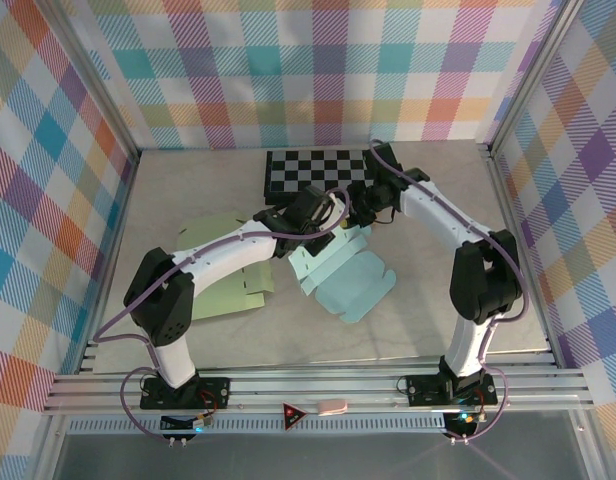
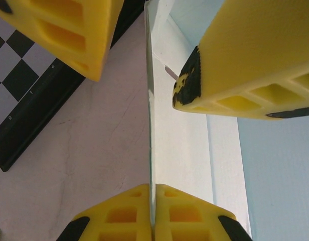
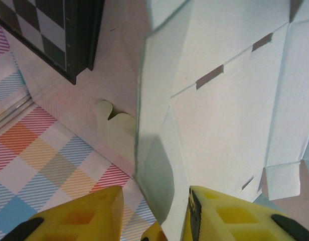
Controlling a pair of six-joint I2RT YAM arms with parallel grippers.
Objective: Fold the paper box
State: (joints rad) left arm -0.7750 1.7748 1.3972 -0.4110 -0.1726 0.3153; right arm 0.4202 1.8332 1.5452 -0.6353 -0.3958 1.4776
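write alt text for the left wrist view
The left gripper, at the bottom, is pinched shut on the edge of a pale mint paper box, seen edge-on. The right gripper straddles that edge higher up, jaws apart; a checkerboard lies on the table at left.

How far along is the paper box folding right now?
Early stage. Done: one panel of the pale blue box sheet stands upright. In hand: the left gripper pinches that panel's edge, the right gripper straddles it, not yet closed. Left: most of the sheet lies flat, its other walls and tabs unfolded.
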